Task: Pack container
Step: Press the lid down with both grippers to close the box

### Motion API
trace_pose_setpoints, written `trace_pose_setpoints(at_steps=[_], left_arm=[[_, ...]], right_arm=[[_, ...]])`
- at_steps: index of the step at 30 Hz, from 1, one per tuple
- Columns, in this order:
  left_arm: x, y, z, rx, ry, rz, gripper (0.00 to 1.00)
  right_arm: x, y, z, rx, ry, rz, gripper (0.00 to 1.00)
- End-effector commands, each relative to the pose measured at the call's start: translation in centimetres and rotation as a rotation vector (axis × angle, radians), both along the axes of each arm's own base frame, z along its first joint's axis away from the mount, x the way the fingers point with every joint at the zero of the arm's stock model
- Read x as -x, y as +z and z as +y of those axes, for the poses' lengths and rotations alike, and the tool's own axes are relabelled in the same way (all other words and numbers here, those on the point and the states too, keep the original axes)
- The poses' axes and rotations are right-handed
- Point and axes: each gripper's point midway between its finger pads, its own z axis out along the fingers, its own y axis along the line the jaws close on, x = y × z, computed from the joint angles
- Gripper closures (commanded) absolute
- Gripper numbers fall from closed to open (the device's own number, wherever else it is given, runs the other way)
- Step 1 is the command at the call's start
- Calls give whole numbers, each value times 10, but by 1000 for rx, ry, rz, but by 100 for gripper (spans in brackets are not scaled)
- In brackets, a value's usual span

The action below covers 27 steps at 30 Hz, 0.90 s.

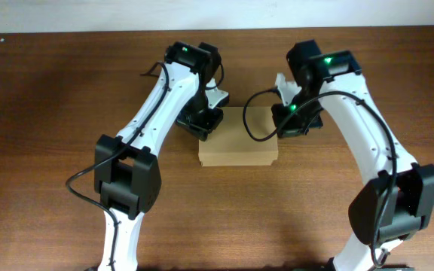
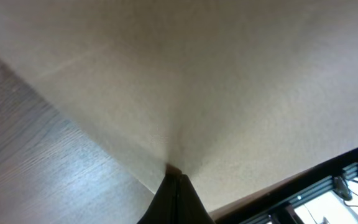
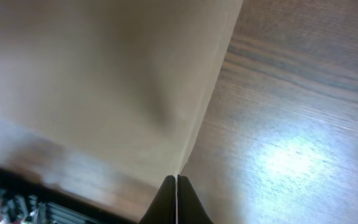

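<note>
Left gripper (image 2: 174, 173), left wrist view: both dark fingers pressed together to a single point at the bottom of the frame, nothing between them. The tips sit right at the edge of the container (image 2: 204, 81), where tan cardboard meets the wood-grain table (image 2: 36, 168). Actual contact cannot be confirmed.

Right gripper (image 3: 177, 180), right wrist view: clenched likewise, with only a thin seam between the fingers and nothing held. The tips meet the container (image 3: 104, 74) at its edge, with bare table (image 3: 291, 93) to the right and a bright light reflection on the wood.

Overhead:
- The container (image 1: 238, 139) lies at mid-table between the two arms. Its top is flat, plain and appears closed.
- The left gripper (image 1: 202, 124) is at the box's rear left corner, fingertips hidden under the wrist body.
- The right gripper (image 1: 296, 120) is at the box's rear right side, fingertips also hidden.
- A black cable (image 1: 249, 124) from the right arm loops above the right part of the lid.
- The dark brown table (image 1: 51, 113) surrounds the box on all sides.
</note>
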Motion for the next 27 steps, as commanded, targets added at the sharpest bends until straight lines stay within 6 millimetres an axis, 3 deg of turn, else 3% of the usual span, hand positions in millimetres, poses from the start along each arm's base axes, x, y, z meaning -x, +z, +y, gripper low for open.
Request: trace_pose_setpoints(at_steps=[1, 6, 16, 18, 21, 24, 27], left_arm=[[9, -12, 7, -36, 8, 27, 98], [15, -30, 11, -52, 15, 54, 98], [10, -33, 12, -62, 19, 25, 98], [5, -27, 10, -49, 25, -7, 98], [-9, -3, 10, -36, 63, -97, 98], [-29, 36, 15, -49, 121, -240, 98], [-50, 79, 33, -99, 192, -412, 98]], right_arm=[[13, -19, 3, -9, -2, 42, 96], [22, -44, 7, -24, 6, 67, 96], [13, -43, 10, -35, 9, 25, 96], [3, -33, 12, -46, 7, -20, 96], [-22, 1, 16, -74, 6, -134, 96], [-44, 43, 14, -86, -9, -233, 96], [-61, 80, -3, -52, -44, -329, 96]])
